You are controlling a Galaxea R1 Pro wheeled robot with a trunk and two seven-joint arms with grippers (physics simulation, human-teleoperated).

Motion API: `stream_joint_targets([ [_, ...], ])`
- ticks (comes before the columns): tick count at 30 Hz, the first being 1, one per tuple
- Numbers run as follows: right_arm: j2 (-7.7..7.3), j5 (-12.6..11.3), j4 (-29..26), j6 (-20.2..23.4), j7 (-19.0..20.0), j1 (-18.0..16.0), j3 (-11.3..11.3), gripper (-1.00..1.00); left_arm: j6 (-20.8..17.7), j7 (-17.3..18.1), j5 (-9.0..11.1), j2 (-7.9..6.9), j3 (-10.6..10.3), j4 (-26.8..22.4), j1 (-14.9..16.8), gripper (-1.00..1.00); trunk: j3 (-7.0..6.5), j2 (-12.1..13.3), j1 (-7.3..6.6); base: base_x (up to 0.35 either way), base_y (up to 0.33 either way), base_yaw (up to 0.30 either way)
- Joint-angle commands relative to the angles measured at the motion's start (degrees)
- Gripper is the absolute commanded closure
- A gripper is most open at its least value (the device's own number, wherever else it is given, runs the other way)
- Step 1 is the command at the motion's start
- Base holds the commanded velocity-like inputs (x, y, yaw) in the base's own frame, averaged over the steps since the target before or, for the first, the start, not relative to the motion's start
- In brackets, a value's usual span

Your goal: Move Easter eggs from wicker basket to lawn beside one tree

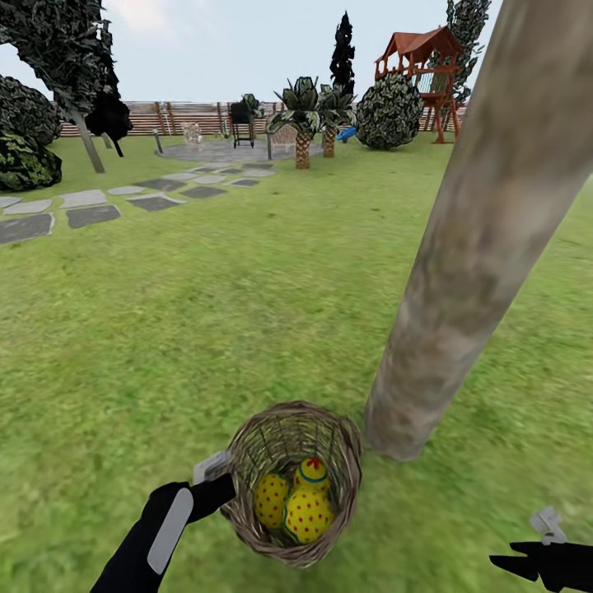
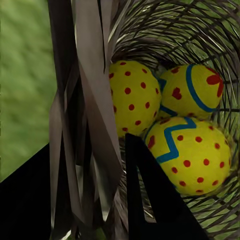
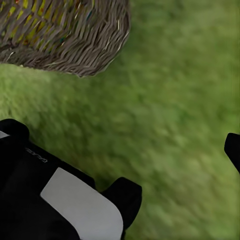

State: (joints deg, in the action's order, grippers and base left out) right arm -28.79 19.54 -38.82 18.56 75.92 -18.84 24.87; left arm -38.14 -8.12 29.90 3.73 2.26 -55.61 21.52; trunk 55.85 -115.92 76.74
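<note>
Left tool (image 1: 221,476) seemingly clamps wicker basket (image 1: 346,461) rim; eggs (image 1: 306,511) inside, beside tree (image 1: 461,280)

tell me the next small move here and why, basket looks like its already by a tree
Probably set the wicker basket down where it is. The left gripper is clamped on its rim, with one finger inside the weave, and the thick tree stands just beside it. All three Easter eggs are in the basket, and the right gripper looks free to lift them onto the lawn.
</note>
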Motion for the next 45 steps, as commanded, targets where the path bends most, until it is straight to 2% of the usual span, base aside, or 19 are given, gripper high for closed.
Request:
stream_joint_targets([
  [1,0.05,0.41,-0.03,0.60,0.38,-0.06,0.27,-1.00,-0.18,-0.40,1.29,0.05,0.12,-0.11,0.03,1.00,0.23,-0.44,0.22,0.000,0.000,0.000],
  [25,0.12,0.41,0.15,0.43,0.37,-0.06,0.20,-1.00,-0.18,-0.40,1.29,0.05,0.12,-0.11,0.04,1.00,4.54,-10.06,5.49,0.000,0.000,0.000],
  [44,0.31,0.50,0.15,0.42,0.28,-0.06,0.12,-1.00,-0.18,-0.40,1.29,0.05,0.12,-0.11,0.03,1.00,4.54,-10.06,5.49,0.000,0.000,0.000],
  [45,0.31,0.47,0.15,0.42,0.28,-0.06,0.11,-1.00,-0.17,-0.40,1.30,0.06,0.12,-0.11,0.04,-1.00,4.54,-10.06,5.49,0.000,0.000,0.000],
])
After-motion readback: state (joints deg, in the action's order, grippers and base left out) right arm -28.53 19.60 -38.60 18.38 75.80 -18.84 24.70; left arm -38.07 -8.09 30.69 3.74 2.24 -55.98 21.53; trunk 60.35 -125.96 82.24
